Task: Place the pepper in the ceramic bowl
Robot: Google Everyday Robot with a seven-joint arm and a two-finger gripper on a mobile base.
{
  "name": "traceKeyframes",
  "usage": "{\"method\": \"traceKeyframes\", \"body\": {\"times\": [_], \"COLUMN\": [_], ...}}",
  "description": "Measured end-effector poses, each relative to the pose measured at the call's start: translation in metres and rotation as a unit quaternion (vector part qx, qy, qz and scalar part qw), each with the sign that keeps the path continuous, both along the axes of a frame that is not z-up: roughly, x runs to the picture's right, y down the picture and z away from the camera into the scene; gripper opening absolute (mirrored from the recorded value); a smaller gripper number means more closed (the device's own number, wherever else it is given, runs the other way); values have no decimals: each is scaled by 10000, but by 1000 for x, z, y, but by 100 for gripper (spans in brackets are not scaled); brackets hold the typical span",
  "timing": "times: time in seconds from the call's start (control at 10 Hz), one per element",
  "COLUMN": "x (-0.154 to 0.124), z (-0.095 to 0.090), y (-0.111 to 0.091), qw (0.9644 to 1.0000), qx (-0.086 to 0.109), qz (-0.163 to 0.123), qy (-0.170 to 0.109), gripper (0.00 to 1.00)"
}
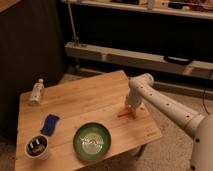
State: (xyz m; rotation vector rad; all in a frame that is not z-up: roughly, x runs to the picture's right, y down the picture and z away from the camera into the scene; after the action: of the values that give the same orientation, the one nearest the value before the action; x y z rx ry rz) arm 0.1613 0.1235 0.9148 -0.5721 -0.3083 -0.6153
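Note:
The orange-red pepper lies on the wooden table near its right edge. My gripper is down at the pepper, right over its right end, at the tip of the white arm reaching in from the right. The green ceramic bowl sits near the table's front edge, to the left of and nearer than the pepper, with a pale shiny inside.
A blue sponge lies left of the bowl. A white cup with dark contents stands at the front left corner. A small pale bottle lies at the back left. Metal shelving runs behind the table.

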Motion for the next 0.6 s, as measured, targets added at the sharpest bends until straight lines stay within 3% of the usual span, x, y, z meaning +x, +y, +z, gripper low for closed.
{"method": "traceKeyframes", "body": {"times": [0.1,0.4,0.6], "x": [0,-2,-8], "z": [-1,-6,-31], "y": [0,-6,-23], "qw": [10000,10000,9995], "qx": [-3,24,106], "qz": [-3,-61,-142], "qy": [-1,-46,-274], "gripper": [2,0,0]}}
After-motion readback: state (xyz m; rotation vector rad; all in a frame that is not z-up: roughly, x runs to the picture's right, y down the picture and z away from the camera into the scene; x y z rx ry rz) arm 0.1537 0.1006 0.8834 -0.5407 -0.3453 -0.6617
